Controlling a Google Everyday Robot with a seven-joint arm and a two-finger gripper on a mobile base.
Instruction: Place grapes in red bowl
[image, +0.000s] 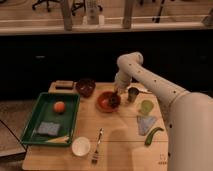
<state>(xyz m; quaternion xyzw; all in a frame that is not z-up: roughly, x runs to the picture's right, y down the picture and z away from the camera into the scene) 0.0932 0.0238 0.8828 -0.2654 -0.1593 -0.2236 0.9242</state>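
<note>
Claw (116, 94) closed on the grapes (114, 100), low over the right side of the red bowl (101, 106) near the tabletop's (120, 145) far edge; bunch judged light, soft, easily bruised, best pinched gently across its middle.

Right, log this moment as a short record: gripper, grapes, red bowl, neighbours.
gripper: shut, low over the right side of the red bowl
grapes: dark lump under the gripper, inside the bowl's right edge; held or not, cannot tell
red bowl: upright, mid-table
neighbours: metal cup at its right, maroon bowl at its upper left
green tray: orange fruit and blue sponge inside
</note>
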